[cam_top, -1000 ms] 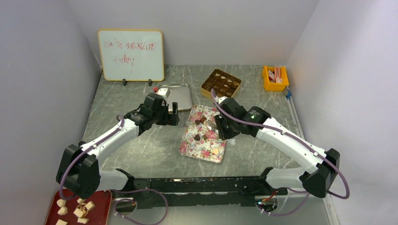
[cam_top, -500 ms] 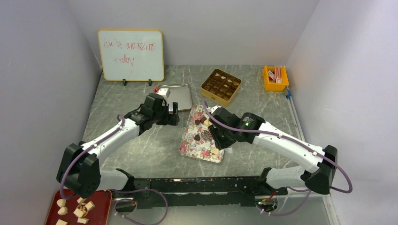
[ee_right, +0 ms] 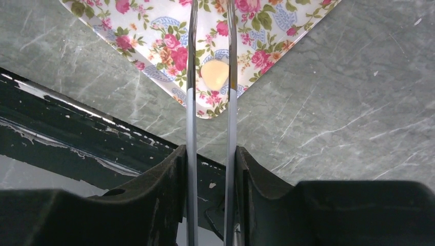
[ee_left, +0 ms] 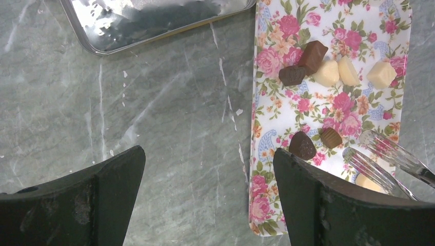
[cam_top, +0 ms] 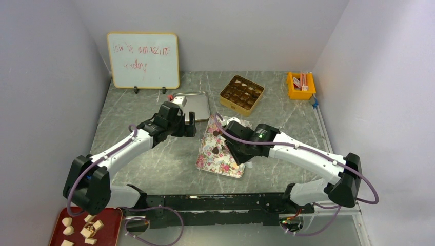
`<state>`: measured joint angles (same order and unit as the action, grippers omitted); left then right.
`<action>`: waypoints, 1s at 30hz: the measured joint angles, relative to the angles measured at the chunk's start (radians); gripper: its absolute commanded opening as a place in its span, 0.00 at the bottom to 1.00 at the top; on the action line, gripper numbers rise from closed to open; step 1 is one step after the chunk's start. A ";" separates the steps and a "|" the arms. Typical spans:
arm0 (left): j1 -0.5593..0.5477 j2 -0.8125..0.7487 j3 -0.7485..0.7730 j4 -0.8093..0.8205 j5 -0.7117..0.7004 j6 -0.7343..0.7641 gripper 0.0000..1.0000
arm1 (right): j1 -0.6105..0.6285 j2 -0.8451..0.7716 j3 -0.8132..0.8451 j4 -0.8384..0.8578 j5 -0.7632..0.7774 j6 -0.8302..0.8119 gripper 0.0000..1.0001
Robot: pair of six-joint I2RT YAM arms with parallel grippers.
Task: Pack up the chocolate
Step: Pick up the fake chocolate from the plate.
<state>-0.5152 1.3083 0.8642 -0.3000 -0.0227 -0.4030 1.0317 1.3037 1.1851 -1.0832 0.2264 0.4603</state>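
Top view: left gripper [cam_top: 189, 123] spread wide just left of the floral tray [cam_top: 206, 158]; right gripper [cam_top: 235, 147] over the tray's right side. Left wrist: the chocolate [ee_left: 301, 145], dark, tan and cream, lies on the tray. Right wrist: right gripper clamps metal tongs [ee_right: 192, 113]; a cream piece shows between their arms near the tray's corner.

arm links [cam_top: 120, 151] white | joints [cam_top: 87, 184] black | cables [cam_top: 217, 123] purple | fingers [ee_left: 102, 195] matte black, scuffed | LED [cam_top: 260, 136] green
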 measured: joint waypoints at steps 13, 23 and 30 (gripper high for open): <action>0.000 0.008 0.000 0.000 0.000 0.021 1.00 | 0.011 0.046 0.011 0.006 0.008 0.006 0.39; 0.000 0.014 0.000 0.000 0.000 0.030 1.00 | 0.013 0.079 0.011 0.028 0.009 0.008 0.39; 0.000 0.014 0.000 0.000 0.000 0.047 1.00 | 0.013 0.099 0.011 0.047 0.010 0.008 0.38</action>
<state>-0.5152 1.3220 0.8642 -0.3004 -0.0227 -0.3561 1.0443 1.4029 1.1961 -1.0367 0.2359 0.4679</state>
